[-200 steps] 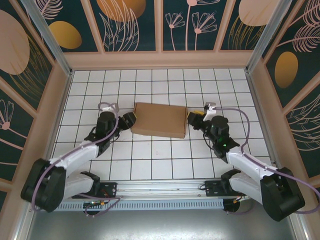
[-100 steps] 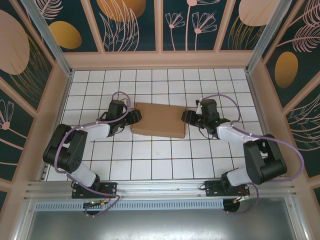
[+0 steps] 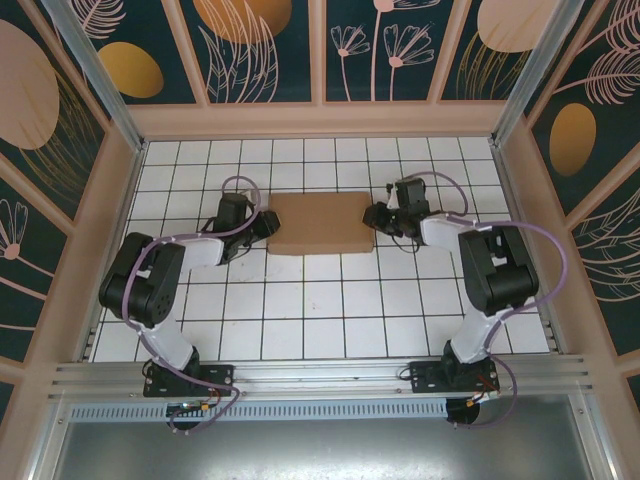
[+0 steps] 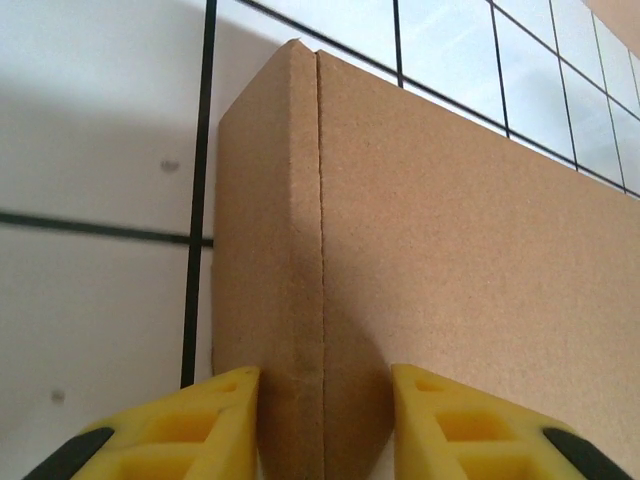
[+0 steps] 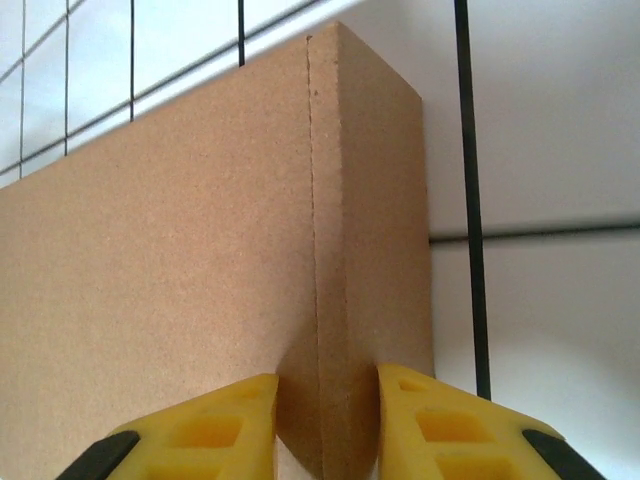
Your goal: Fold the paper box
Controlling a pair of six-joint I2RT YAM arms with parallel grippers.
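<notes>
Your left gripper (image 4: 325, 405) and right gripper (image 5: 328, 405) each pinch one end edge of the closed paper box (image 3: 320, 223) — lying flat on the gridded worktop (image 3: 300, 320).

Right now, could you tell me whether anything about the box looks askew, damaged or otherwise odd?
Nothing stands out. The paper box lies closed and flat on the table, square to its grid, with no visible tears. The left end effector and right end effector each clamp one end.

The paper box (image 3: 320, 224) has slid farther back and straightened.
</notes>
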